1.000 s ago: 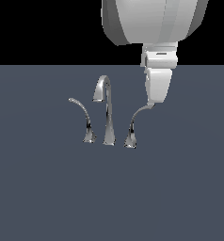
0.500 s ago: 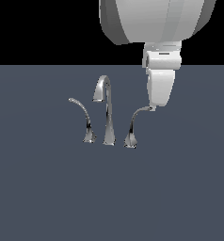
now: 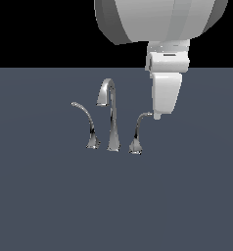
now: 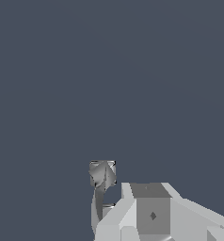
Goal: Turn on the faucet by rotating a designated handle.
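Comparing against the view a second ago, I find the white gripper point(image 3: 157, 116) has crept slightly lower in the exterior view with hardly any sideways shift, its tip touching the free end of the slim chrome lever handle point(image 3: 139, 125). That handle stands near the middle of the grey bench point(image 3: 187, 206), beside the hooked chrome gooseneck spout point(image 3: 110, 110) of the faucet. Jaws: I cannot tell. I judge rotation barely begun.

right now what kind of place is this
Likely a simulated test scene, not a real kitchen: a chrome faucet stands alone on a flat grey floor under a black backdrop, with the fingers at its handle.
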{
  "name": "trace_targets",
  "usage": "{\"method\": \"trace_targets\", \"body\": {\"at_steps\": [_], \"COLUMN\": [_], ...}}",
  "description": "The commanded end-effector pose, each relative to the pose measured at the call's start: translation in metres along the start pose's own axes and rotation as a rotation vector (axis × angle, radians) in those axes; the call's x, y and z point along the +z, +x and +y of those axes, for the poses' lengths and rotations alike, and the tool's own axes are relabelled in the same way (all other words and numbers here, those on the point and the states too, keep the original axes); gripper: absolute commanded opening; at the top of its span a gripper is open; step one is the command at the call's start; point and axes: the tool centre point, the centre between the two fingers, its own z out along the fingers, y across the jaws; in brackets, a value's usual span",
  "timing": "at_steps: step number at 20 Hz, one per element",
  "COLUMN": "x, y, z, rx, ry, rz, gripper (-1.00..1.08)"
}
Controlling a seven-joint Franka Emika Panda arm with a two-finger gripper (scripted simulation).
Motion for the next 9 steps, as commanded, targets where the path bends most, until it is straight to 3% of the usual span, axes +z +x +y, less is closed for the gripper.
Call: {"method": "trace_targets", "body": {"at_steps": [1, 9], "x": [0.000, 0.000], "y": [-0.014, -0.050], "z": [0.006, 0.024], "rx": [-0.010, -0.019], "ry": [-0.003, -0.006], "rz": [-0.001, -0.001], "gripper": [-1.00, -1.00]}}
